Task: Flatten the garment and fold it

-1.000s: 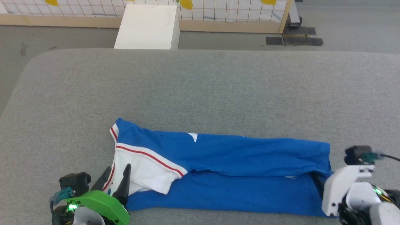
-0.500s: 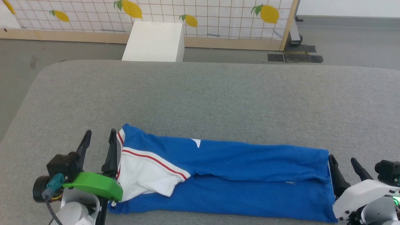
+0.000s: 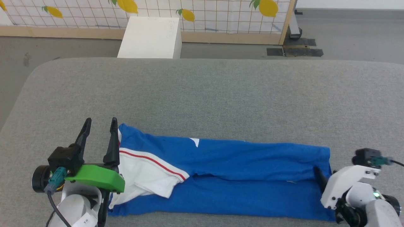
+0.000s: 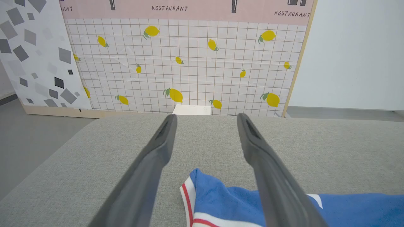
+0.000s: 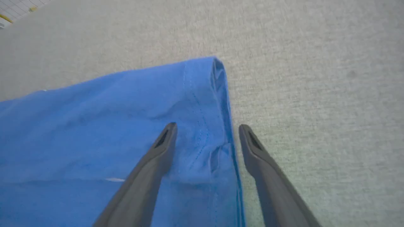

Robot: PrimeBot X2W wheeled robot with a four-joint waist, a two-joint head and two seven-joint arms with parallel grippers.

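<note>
Garment (image 3: pixel 240 164) spans from left end effector (image 3: pixel 101 120) to right end effector (image 5: pixel 206 126).

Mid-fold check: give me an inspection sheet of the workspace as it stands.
Surface: grey fabric-covered table, rounded corners.
Job's things: garment, folded into a long blue band near the front edge, white sleeve on top at its left end.
Clutter: nothing seen.
Grippers: left gripper, jaws open, beside the sleeve end; right gripper, jaws open, astride the hem edge.
Cables: left-wrist cable; right-wrist cable.
Surroundings: white box, lemon-print panel, grey floor.
</note>
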